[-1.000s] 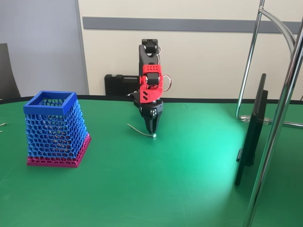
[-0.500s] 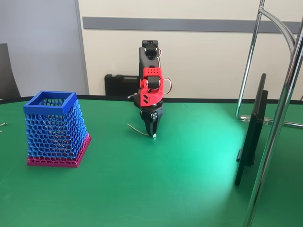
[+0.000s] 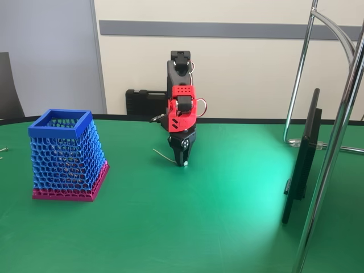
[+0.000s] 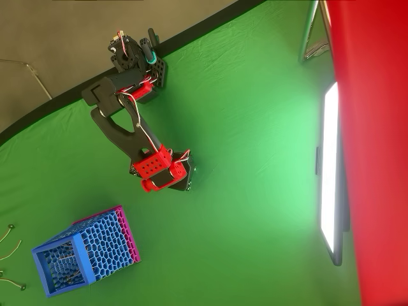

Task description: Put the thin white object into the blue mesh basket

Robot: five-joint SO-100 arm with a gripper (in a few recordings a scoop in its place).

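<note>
Gripper points straight down at the green table, fingers part open around the ball end of the thin white object, whose thin end sticks out left, still on the cloth. Blue mesh basket stands well left, nearer the camera. To do it well: squeeze firmly, lift above the rim, then swing left. In the overhead view the wrist covers the grasp point, but spare sticks show left of the basket.

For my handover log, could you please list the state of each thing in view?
thin white object: ball end between the gripper's fingertips, rest slanting free.
gripper: pointing down, part open around the object.
blue mesh basket: upright, apart from the arm.
</note>
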